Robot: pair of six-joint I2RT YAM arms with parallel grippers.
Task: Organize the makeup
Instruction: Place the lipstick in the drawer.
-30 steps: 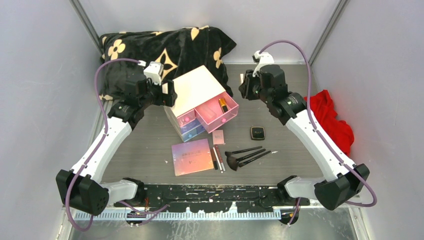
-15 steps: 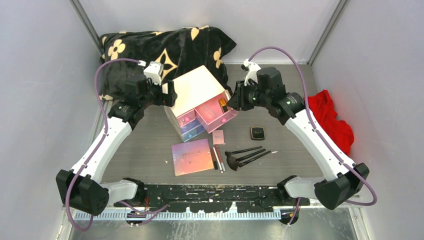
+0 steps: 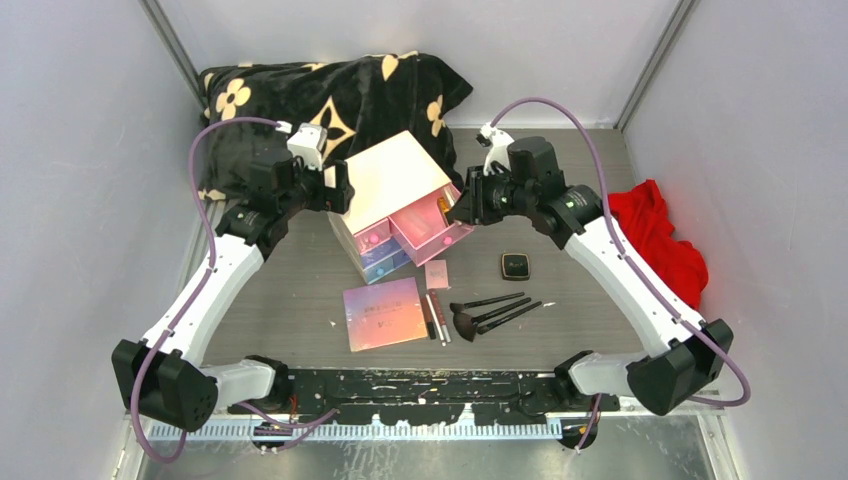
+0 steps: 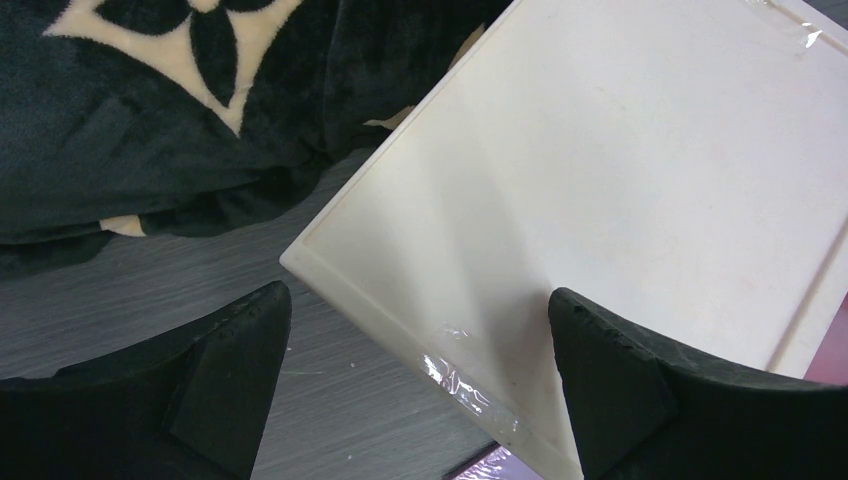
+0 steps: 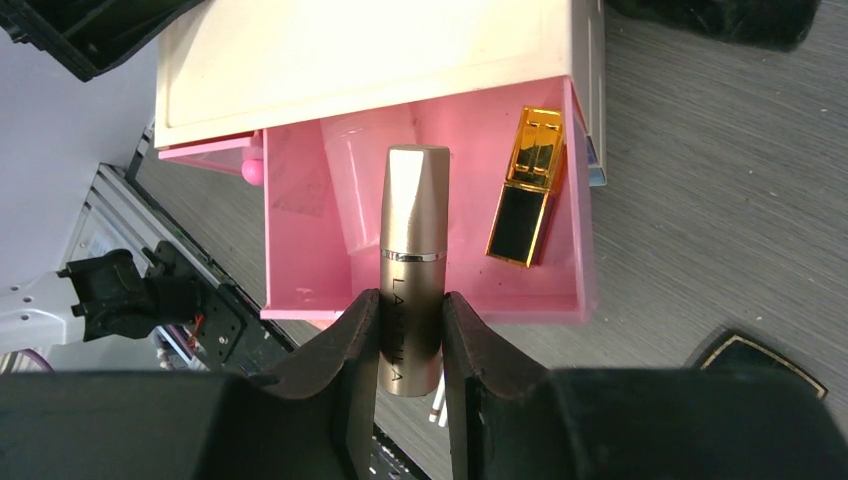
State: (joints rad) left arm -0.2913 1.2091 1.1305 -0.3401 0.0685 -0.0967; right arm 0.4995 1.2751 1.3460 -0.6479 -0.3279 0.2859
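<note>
Since a second ago the champagne tube (image 5: 413,230) has come over the open pink drawer (image 5: 300,250), pinched low by my right gripper (image 5: 410,310). Light, stiff, slick, I judge; grip its barrel. My left gripper (image 4: 420,330) hangs spread over the cream box (image 4: 620,170) corner.

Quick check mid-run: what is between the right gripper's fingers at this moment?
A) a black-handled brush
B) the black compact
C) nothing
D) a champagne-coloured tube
D: in the right wrist view the right gripper is shut on the champagne tube, which it holds over the open pink drawer.
</note>
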